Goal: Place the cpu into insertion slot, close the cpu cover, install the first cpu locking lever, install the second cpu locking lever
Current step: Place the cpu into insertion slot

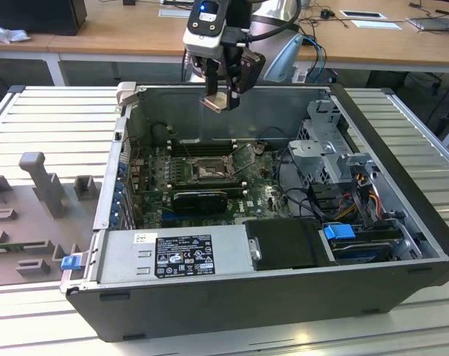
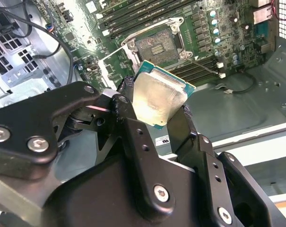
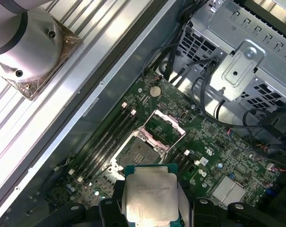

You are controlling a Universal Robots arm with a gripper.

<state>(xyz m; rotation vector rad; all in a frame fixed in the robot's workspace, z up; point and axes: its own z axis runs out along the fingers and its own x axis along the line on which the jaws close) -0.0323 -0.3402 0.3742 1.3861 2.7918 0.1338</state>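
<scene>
My gripper point(image 1: 218, 101) hangs above the open computer case, shut on the cpu point(image 1: 215, 103), a flat silver-topped square chip with a green edge. Both wrist views show the cpu point(image 2: 157, 97) point(image 3: 150, 196) pinched by its edges between the black fingers point(image 2: 126, 101). Below it, the insertion slot point(image 3: 137, 152) point(image 2: 157, 45) point(image 1: 209, 172) lies bare on the green board, a dark square with a silvery rim. The cpu cover point(image 3: 164, 126) stands tilted open at one side of the slot. A thin wire lever point(image 2: 203, 66) sticks out beside the slot.
Long black memory slots point(image 1: 198, 147) run on the far side of the socket, and more of them on its near side. A metal drive cage with cables point(image 1: 328, 148) fills the exterior view's right. The power supply point(image 1: 183, 256) spans the front. A grey fixture point(image 1: 38, 193) lies outside, left.
</scene>
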